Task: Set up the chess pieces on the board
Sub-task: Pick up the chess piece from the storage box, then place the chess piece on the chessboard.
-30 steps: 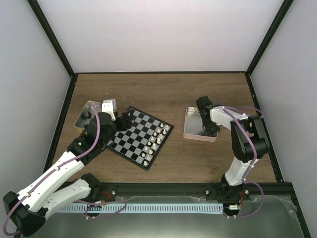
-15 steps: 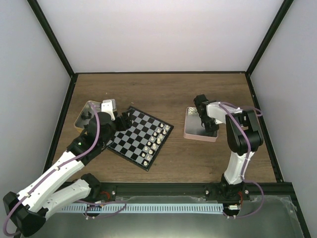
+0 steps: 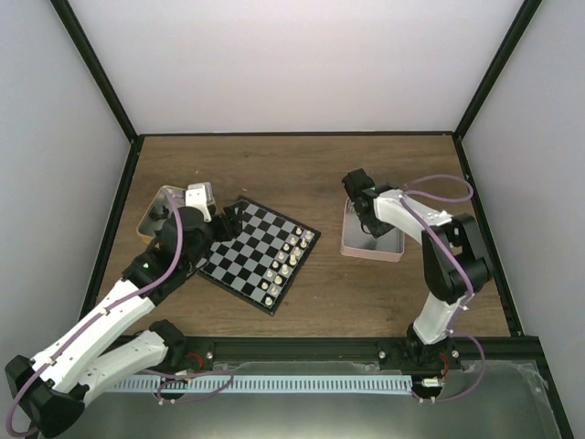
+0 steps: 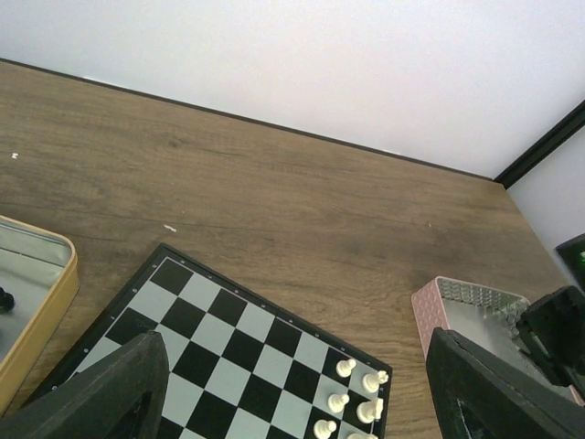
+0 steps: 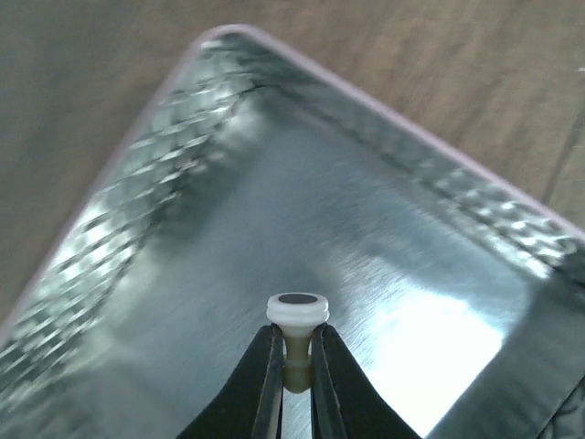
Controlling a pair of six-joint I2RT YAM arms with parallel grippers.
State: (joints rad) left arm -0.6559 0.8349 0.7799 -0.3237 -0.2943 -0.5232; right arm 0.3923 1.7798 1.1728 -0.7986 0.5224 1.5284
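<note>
The board [image 3: 245,259] lies at an angle at left centre, with several cream-white chess pieces [image 3: 288,256] in two rows along its right edge. In the left wrist view the same board [image 4: 228,357] and pieces [image 4: 352,389] show. My left gripper [image 3: 222,222] hovers open over the board's far left corner, its fingers [image 4: 101,393] wide apart and holding nothing. My right gripper [image 3: 364,218] is over the pink tray [image 3: 372,251]. In the right wrist view that gripper [image 5: 297,358] is shut on a cream-white chess piece [image 5: 297,313], held by its stem with its base facing the camera.
The pink tray's shiny metal floor [image 5: 274,219] fills the right wrist view under the held piece. A gold tin [image 3: 155,212] stands left of the board, and one black piece [image 4: 5,299] shows inside it. Black frame posts edge the table.
My right gripper has closed on the cream-white piece and shifted left and farther back over the pink tray. The left arm has not moved.
</note>
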